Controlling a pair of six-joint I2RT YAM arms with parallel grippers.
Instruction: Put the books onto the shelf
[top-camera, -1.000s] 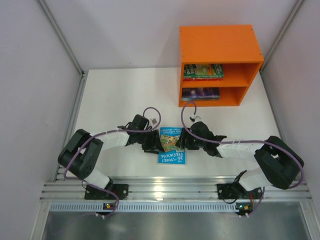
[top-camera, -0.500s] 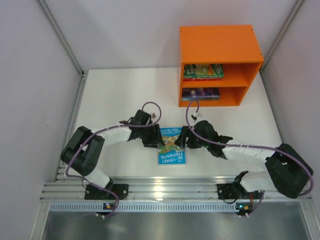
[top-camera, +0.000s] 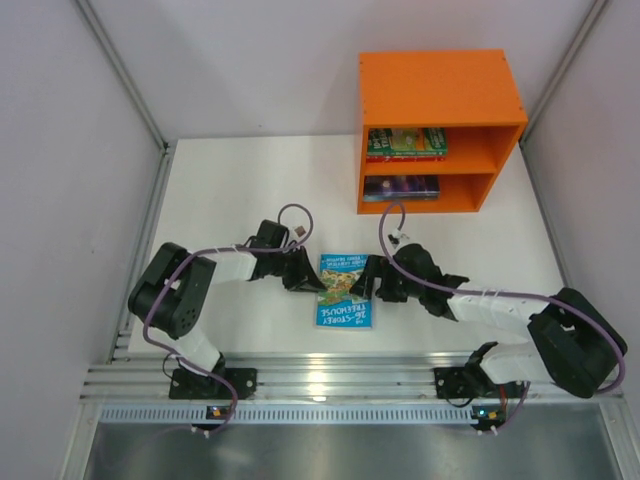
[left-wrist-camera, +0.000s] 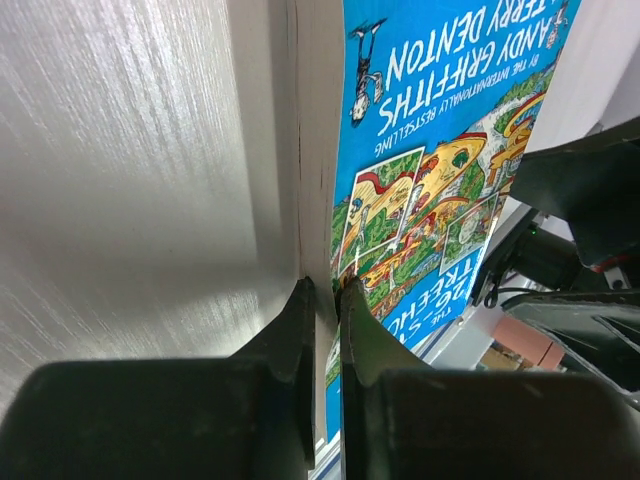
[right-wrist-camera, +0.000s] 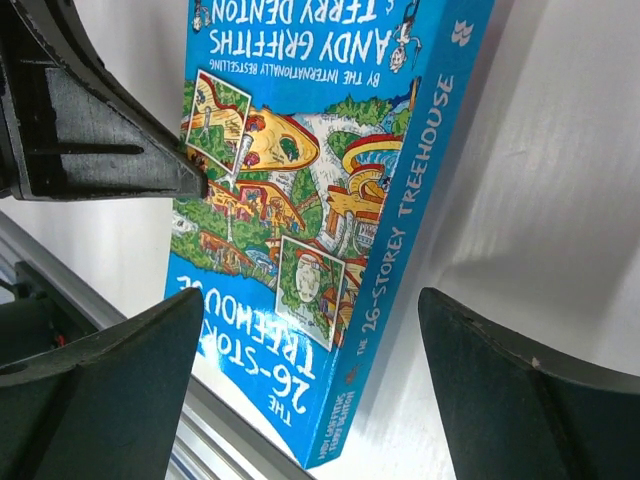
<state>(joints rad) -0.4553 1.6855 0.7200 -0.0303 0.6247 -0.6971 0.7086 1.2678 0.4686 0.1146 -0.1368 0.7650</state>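
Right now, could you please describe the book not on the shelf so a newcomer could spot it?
Start at the orange shelf at the white table's far right, then look nearer. Between the left tool and the right tool is the light-blue book. Unlike the books in the shelf, it is out on the table, with a cartoon treehouse cover.

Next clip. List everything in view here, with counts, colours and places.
table: one, white, under everything.
shelf: one, orange, far right of the table.
upper-compartment books: a stack, green on top, red below, count unclear.
lower-compartment book: one visible, dark purple.
light-blue book: one, middle of the table, near side.
left tool: one, black, shut on the light-blue book's page edge.
right tool: one, black, open, at its spine side.
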